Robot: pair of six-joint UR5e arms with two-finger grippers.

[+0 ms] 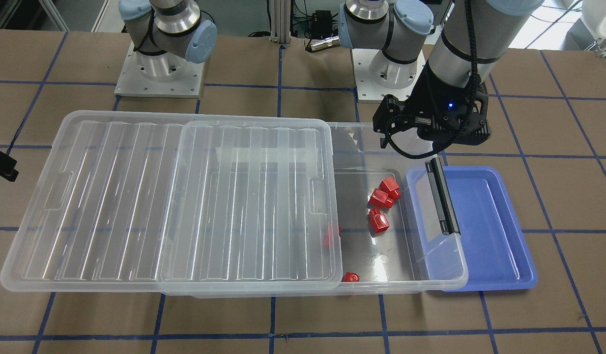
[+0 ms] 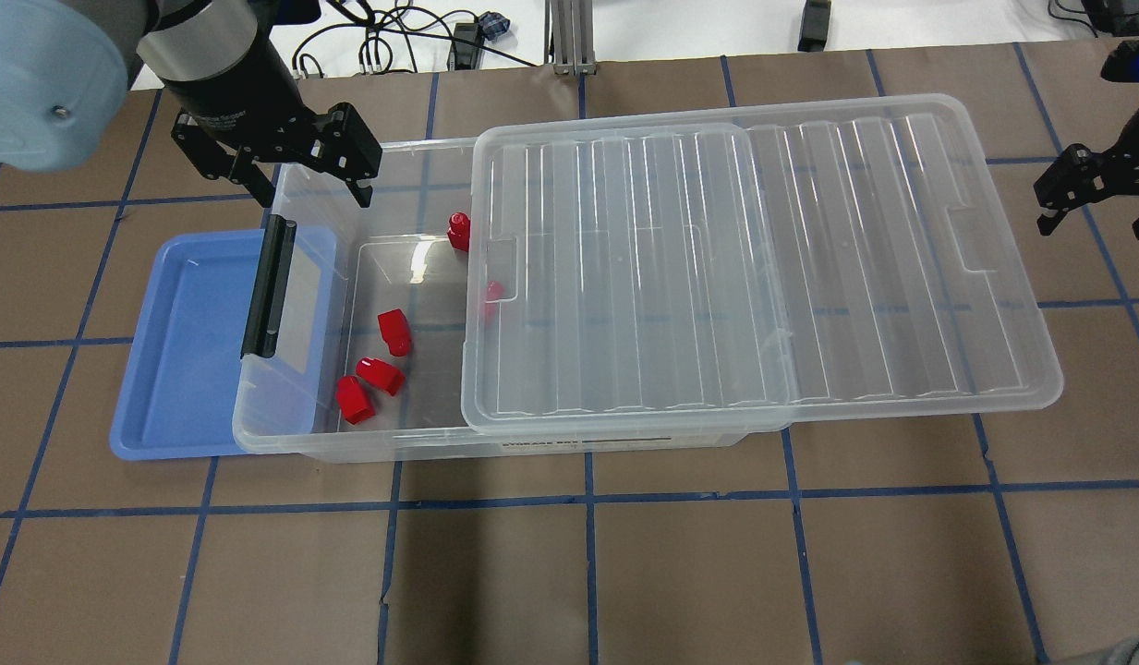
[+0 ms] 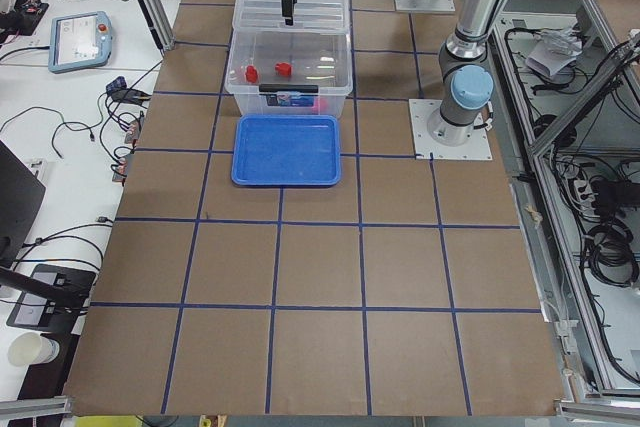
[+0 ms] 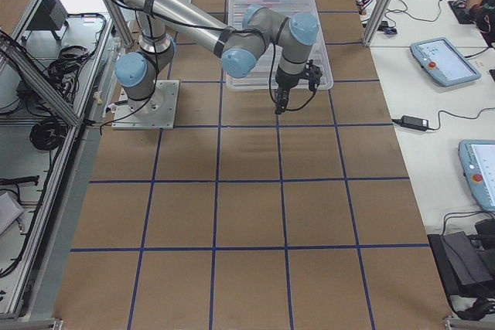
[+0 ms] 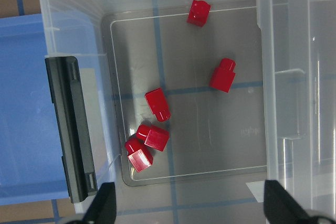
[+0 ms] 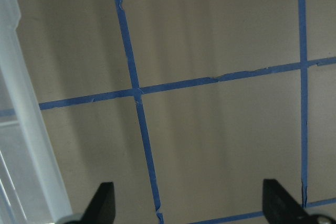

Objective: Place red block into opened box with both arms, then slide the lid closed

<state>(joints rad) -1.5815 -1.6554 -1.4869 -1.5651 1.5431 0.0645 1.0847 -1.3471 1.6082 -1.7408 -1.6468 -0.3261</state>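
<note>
Several red blocks [image 2: 394, 332] lie loose on the floor of the clear box [image 2: 283, 434], also seen in the left wrist view as red blocks [image 5: 157, 103]. One red block [image 2: 492, 294] lies partly under the lid's edge. The ribbed clear lid [image 2: 763, 268] is slid toward my right, covering most of the box and overhanging its far end. My left gripper [image 2: 306, 189] hovers open and empty over the uncovered end, near the black handle [image 2: 269, 288]. Beyond the lid's overhanging end, my right gripper [image 2: 1096, 217] is open over bare table, holding nothing.
A blue tray [image 2: 181, 342] lies under the box's handle end, at my left. The table is brown with blue tape lines [image 6: 134, 90]. The lid's edge [image 6: 26, 129] shows at the left of the right wrist view. Both arm bases [image 1: 160, 73] stand behind the box.
</note>
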